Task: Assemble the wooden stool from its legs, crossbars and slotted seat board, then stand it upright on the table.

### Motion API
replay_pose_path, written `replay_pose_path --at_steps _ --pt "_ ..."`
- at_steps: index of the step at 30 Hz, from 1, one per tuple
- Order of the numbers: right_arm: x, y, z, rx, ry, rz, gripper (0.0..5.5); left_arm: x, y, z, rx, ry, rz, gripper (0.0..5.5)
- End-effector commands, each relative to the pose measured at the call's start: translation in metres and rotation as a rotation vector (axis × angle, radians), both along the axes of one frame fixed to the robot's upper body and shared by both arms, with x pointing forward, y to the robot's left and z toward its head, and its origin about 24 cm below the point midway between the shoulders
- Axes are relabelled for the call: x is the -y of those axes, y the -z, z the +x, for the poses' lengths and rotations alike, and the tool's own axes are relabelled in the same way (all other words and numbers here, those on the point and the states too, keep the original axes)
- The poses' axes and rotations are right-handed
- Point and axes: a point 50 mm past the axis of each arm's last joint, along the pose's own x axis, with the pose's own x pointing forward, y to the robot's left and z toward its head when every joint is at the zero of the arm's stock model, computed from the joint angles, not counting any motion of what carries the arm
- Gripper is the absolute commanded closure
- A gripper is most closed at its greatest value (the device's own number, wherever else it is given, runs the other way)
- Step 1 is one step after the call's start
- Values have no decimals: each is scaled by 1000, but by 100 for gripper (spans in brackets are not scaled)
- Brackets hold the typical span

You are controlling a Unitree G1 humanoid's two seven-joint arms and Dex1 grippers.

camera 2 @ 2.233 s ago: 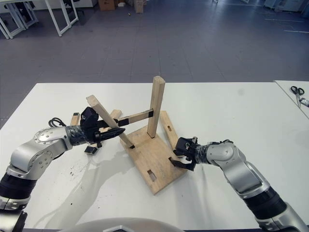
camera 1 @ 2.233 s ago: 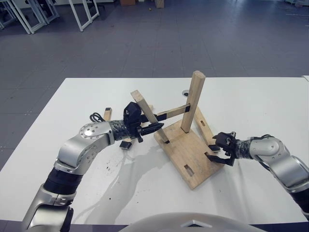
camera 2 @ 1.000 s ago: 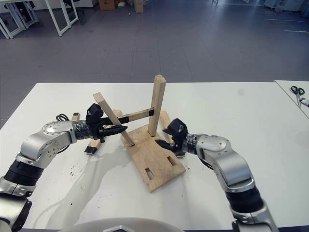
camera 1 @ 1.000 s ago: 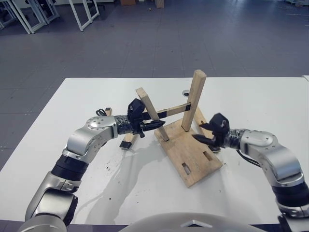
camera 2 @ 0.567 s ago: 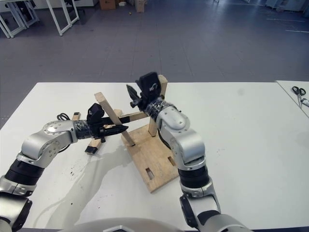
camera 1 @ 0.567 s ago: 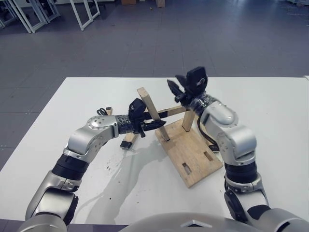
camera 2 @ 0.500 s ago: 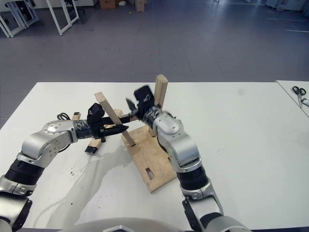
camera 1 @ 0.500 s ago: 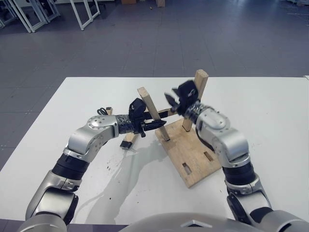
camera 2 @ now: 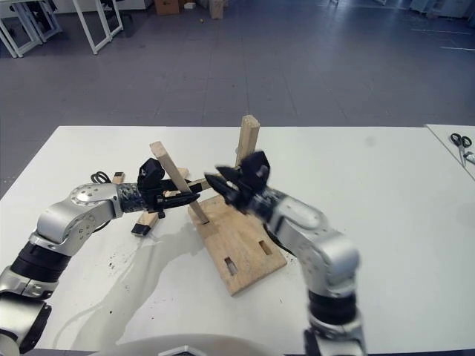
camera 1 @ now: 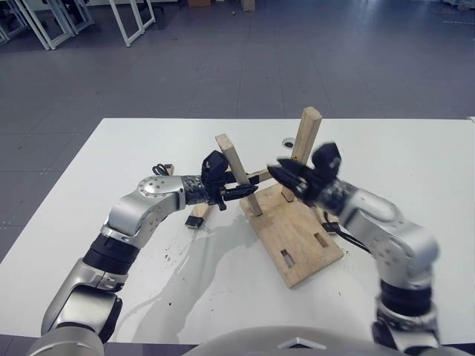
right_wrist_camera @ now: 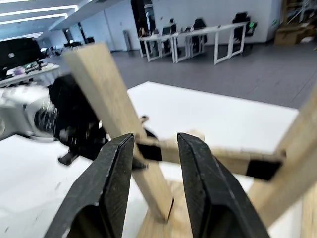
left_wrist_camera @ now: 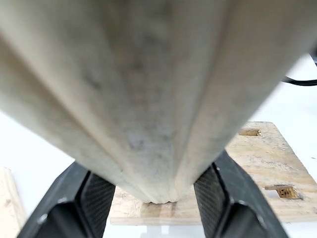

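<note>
White bench (camera 1: 223,293) takes the near part of the scene, with some dark specks on the robot's left side. On it, near the middle, the slotted seat board (camera 1: 293,237) lies flat, with open slots along its near and right edges.

Two legs stand in the far side of the board. The tilted leg (camera 1: 231,157) is on the left and leans away toward the left. The upright leg (camera 1: 306,133) is on the right and stands nearly straight. A crossbar (right_wrist_camera: 223,158) with black ends joins the one leg to the other, above the board.

The left pincer (camera 1: 241,191) comes from the left side and is clenched on the tilted leg, low on it; in the left wrist view one dark finger (left_wrist_camera: 94,198) lies on each side of the wood. The right pincer (right_wrist_camera: 155,141) is released, and its two fingers stand apart. It is between the two legs, at the height of the crossbar, and the crossbar shows across the gap of the fingers. If it touches the wood, I cannot tell.

Left of the board, a short wooden piece (camera 1: 197,216) with a black end lies on the bench, and a black cable (camera 1: 152,172) is a little farther. A pair of scissors (camera 2: 461,141) lies at the far right edge. Behind the bench there is a grey floor (camera 1: 223,59) and white frames (camera 1: 130,18).
</note>
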Motion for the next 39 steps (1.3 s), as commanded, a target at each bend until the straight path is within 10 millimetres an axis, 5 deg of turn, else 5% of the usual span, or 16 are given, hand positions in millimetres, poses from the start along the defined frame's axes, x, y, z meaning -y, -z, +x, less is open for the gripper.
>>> replay_pose_path --at_steps 1,3,4,6,8,10,12,14,17,21,25,31,36,39 --pt "124 7 27 -42 474 -507 391 -52 86 -27 -263 -111 460 345" --pt "136 -8 66 123 744 -573 391 -52 82 -22 -248 -98 460 345" --pt "123 -10 84 171 787 -541 391 -51 81 -20 -242 -89 456 345" --pt "78 -6 111 216 737 -460 391 -46 80 -19 -235 -72 450 345" --pt "11 -5 119 261 533 -349 391 -44 81 -19 -234 -56 448 345" --pt "-76 -17 85 279 138 -57 391 -40 82 -20 -236 -28 449 345" --pt "-114 -30 37 237 -159 189 391 -36 82 -19 -237 6 452 345" --pt "-112 -29 25 218 -193 227 391 -28 83 -15 -229 48 460 345" --pt "-93 -26 40 230 -91 179 391 -17 83 -10 -210 109 460 345" --pt "-40 -13 53 244 36 -12 391 -22 79 -11 -191 202 460 345" --pt "-10 9 26 142 -70 -153 391 -28 71 -4 -173 165 417 345" --pt "8 85 -31 -232 -110 -334 391 -22 72 0 -150 114 393 345" --pt "24 101 -38 -307 -61 -444 391 -23 66 1 -140 103 389 345" --pt "23 103 -39 -308 -50 -450 395 -21 62 -3 -187 116 350 278"
